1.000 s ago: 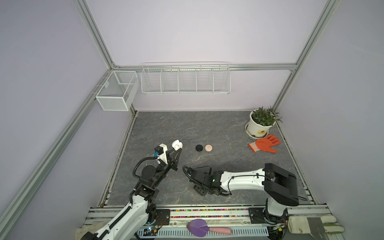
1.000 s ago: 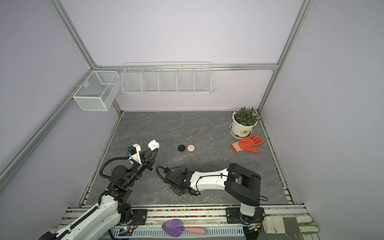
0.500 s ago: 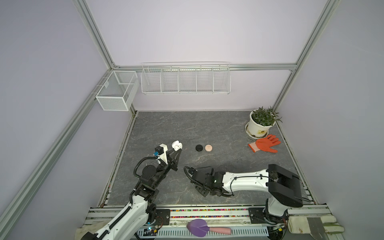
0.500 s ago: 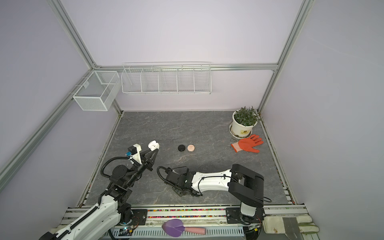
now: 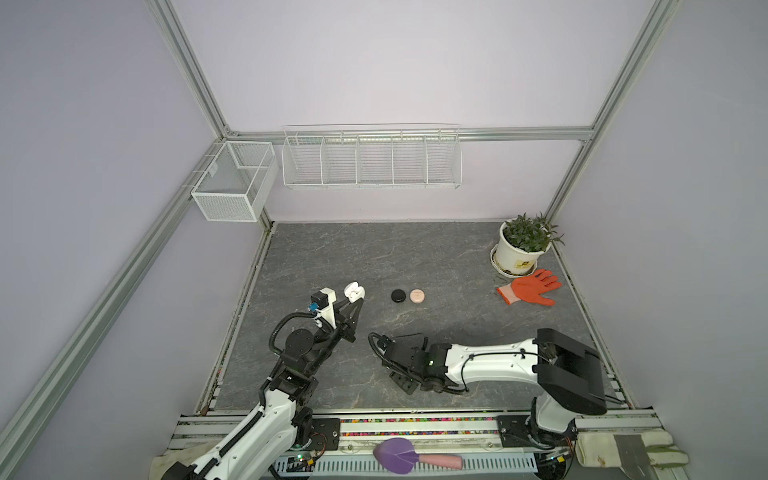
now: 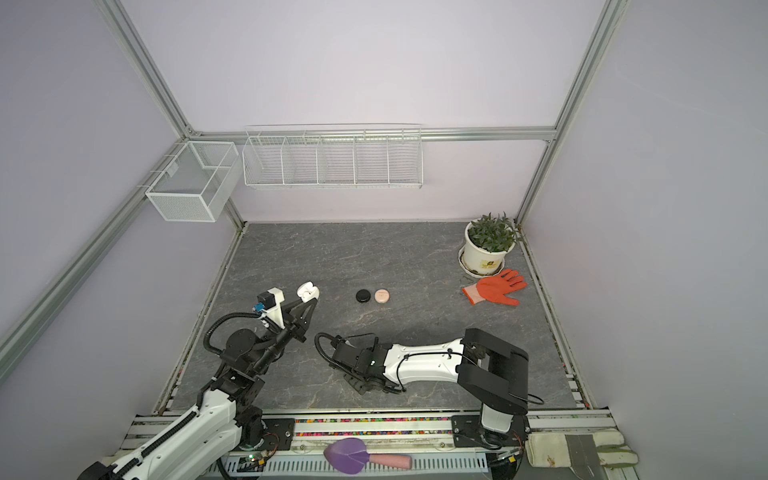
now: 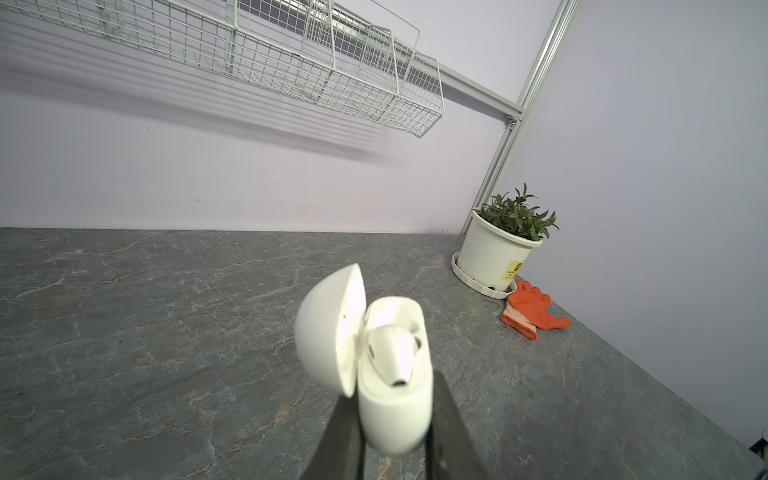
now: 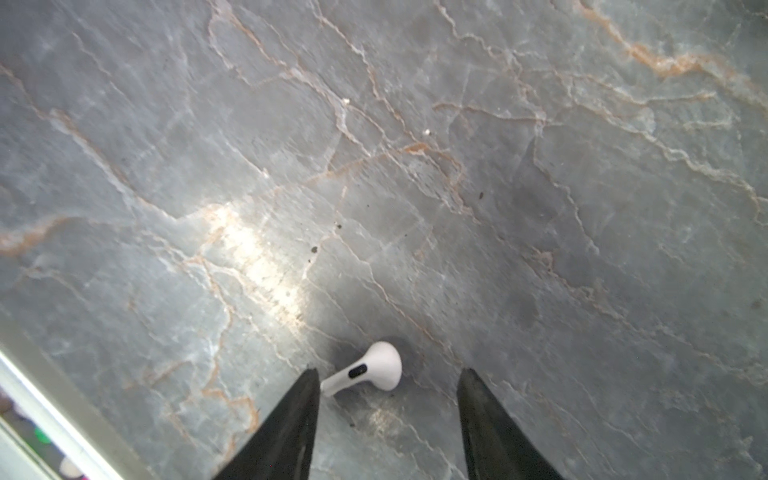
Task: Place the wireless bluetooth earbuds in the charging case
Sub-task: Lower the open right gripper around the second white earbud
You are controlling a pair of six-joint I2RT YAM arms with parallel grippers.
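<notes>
Grey marbled tbl (image 5: 436, 257): 1 black round case (image 5: 398, 295) just beside 1 pink round case (image 5: 417, 296), mid-tbl. Far right corner: potted plant (image 5: 519, 253) w/ saucer, orange glove (image 5: 532, 286) beside it. 1 white earbud (image 8: 370, 370) lying on its side.

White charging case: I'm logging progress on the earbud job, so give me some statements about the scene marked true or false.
The left gripper holds the white charging case, lid open. True.
That case is empty. False: one white earbud sits in it.
The right gripper is shut on an earbud. False: jaws open, a loose earbud on the table between them.
The orange glove lies beside the potted plant. True.
</notes>
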